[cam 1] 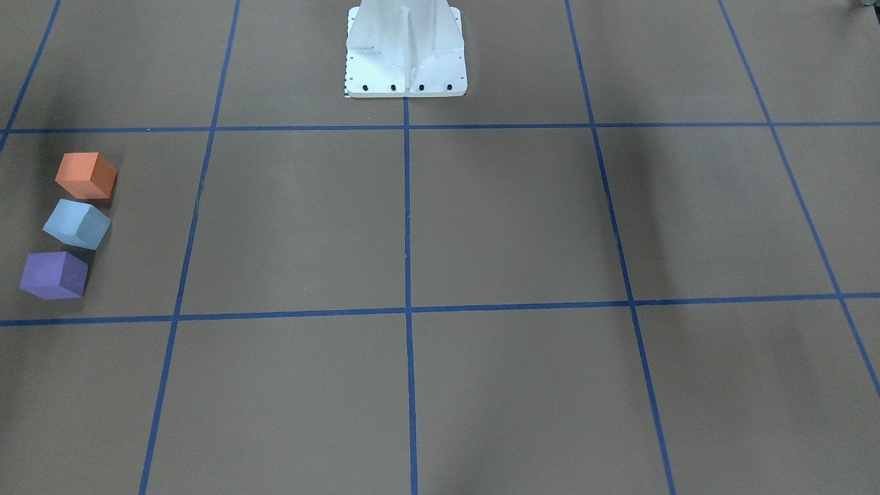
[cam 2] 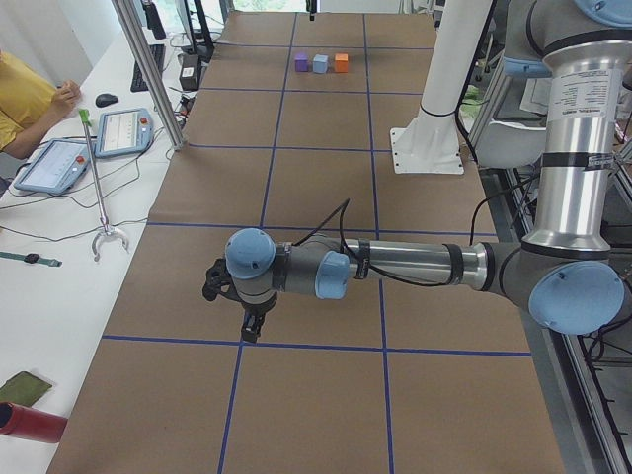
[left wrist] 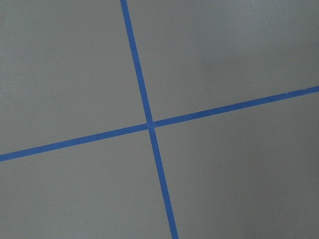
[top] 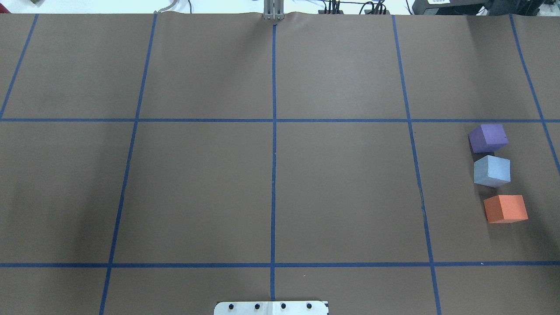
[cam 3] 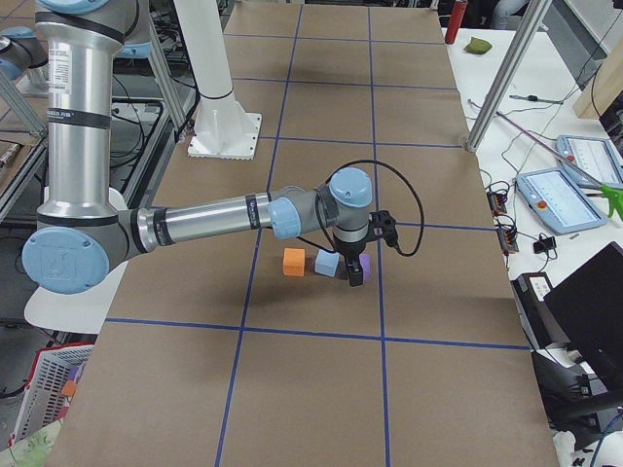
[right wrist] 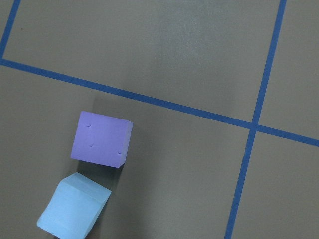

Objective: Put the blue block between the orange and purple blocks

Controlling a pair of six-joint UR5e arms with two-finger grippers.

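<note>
The blue block (top: 492, 170) sits on the brown table between the purple block (top: 488, 137) and the orange block (top: 505, 208), in one row at my right. The row also shows in the front view, with the orange block (cam 1: 86, 175), the blue block (cam 1: 77, 223) and the purple block (cam 1: 53, 275). The right wrist view shows the purple block (right wrist: 101, 145) and the blue block (right wrist: 75, 211) from above. My right gripper (cam 3: 355, 275) hangs above the row's purple end. My left gripper (cam 2: 252, 329) hangs over bare table far from the blocks. I cannot tell whether either gripper is open or shut.
The white robot base (cam 1: 405, 51) stands at the table's middle edge. Blue tape lines (top: 274, 131) divide the table into squares. A person, tablets and tools sit on a side bench (cam 2: 59, 158) beyond the table.
</note>
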